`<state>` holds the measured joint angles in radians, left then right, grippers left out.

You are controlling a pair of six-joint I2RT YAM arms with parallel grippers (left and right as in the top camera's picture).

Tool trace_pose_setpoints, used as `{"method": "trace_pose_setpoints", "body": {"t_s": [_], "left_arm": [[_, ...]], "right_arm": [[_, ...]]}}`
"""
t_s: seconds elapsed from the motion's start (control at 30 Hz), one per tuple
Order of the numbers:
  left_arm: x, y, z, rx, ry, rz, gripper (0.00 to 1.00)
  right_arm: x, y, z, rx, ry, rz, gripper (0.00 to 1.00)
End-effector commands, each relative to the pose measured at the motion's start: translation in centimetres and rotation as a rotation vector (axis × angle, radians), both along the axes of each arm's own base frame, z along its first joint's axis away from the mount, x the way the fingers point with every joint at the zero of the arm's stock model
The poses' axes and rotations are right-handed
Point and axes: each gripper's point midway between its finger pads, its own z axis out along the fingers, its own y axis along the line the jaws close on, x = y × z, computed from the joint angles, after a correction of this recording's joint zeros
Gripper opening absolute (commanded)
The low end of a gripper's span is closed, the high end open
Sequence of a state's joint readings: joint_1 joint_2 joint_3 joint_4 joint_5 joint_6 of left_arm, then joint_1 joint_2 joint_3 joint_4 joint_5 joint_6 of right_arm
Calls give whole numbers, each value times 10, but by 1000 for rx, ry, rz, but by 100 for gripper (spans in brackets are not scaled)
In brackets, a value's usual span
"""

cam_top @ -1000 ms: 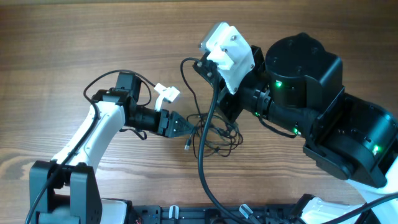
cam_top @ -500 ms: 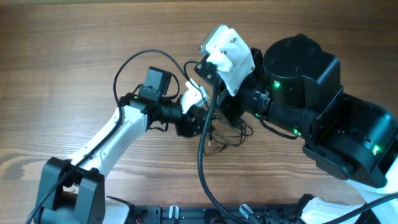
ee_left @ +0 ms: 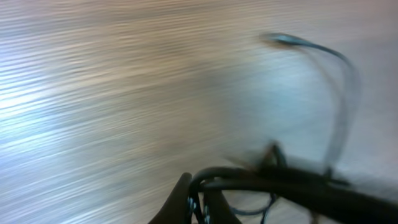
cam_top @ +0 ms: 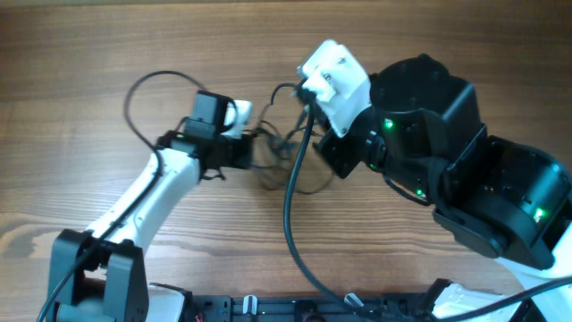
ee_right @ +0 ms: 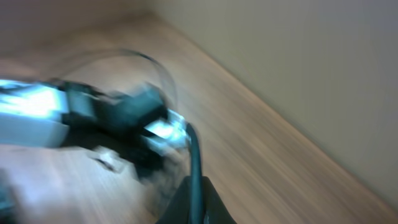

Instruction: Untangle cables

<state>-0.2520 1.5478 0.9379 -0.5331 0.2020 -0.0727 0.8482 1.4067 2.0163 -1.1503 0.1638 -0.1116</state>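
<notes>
Hanging in a small messy bunch in the middle of the frame, the cables (cam_top: 273, 154) are held up off the table (cam_top: 89, 54) between the two arms. The left gripper (cam_top: 253, 152) looks pinched closed on some thin strands. The right gripper (cam_top: 295, 92) is closed. Pulling too hard could make a knot tighter or let a strand slip out. The thick arm cable (cam_top: 290, 215) crosses the bunch and could catch on it
</notes>
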Motion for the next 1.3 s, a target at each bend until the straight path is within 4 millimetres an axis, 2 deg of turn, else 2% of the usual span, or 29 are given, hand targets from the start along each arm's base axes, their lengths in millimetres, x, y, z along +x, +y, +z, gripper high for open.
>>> {"method": "trace_pose_setpoints", "body": {"t_s": [0.0, 0.07, 0.1, 0.2, 0.27, 0.3, 0.4, 0.53, 0.63, 0.67, 0.73, 0.77, 0.8, 0.83, 0.9, 0.97, 1.0, 1.07, 1.13, 1.17, 1.2, 1.27], "left_arm": [[1, 98, -10, 191, 54, 324, 4], [-10, 143, -13, 196, 114, 455, 4], [-16, 166, -14, 174, 144, 580, 4], [-37, 220, -17, 130, 201, 851, 4], [-50, 245, -17, 94, 227, 994, 4], [-55, 255, -17, 57, 233, 1038, 4], [-62, 267, -17, -18, 240, 1100, 4], [-63, 266, -16, -69, 246, 1106, 4], [-41, 226, -5, -276, 214, 894, 4], [-34, 209, 2, -353, 191, 798, 4], [-20, 156, 32, -583, 113, 509, 4], [-20, 131, 49, -679, 74, 375, 4], [-24, 102, 68, -781, 27, 210, 4], [-27, 86, 76, -817, 19, 135, 4], [-37, 52, 77, -814, 46, -3, 4], [-44, 25, 76, -797, 74, -104, 4], [-48, 12, 75, -784, 82, -159, 4], [-59, -19, 74, -769, 97, -283, 4], [-66, -38, 75, -759, 99, -364, 4], [-71, -51, 75, -754, 97, -418, 4], [-78, -68, 76, -749, 94, -489, 4], [-88, -88, 77, -744, 90, -577, 4]], "right_arm": [[37, -87, 17, -54, -141, -566, 4], [33, -147, 34, -74, -254, -886, 4], [24, -176, 46, -62, -314, -1018, 4], [-4, -235, 72, 42, -404, -1220, 4], [-24, -264, 82, 157, -421, -1294, 4], [-41, -286, 89, 247, -437, -1343, 4], [-73, -313, 101, 377, -465, -1369, 4], [-85, -322, 105, 431, -475, -1368, 4], [-70, -303, 100, 448, -415, -1280, 4], [-62, -290, 98, 469, -381, -1226, 4], [-30, -229, 97, 500, -263, -954, 4], [-20, -206, 97, 486, -237, -852, 4], [-4, -162, 98, 426, -217, -648, 4], [7, -135, 96, 362, -217, -530, 4], [35, -120, 80, 265, -211, -529, 4], [60, -131, 64, 184, -199, -589, 4], [73, -145, 58, 147, -196, -635, 4], [97, -197, 50, 110, -189, -777, 4], [111, -233, 47, 145, -175, -835, 4], [120, -259, 48, 175, -179, -874, 4], [129, -296, 50, 211, -191, -925, 4], [148, -350, 45, 277, -192, -946, 4]]}}
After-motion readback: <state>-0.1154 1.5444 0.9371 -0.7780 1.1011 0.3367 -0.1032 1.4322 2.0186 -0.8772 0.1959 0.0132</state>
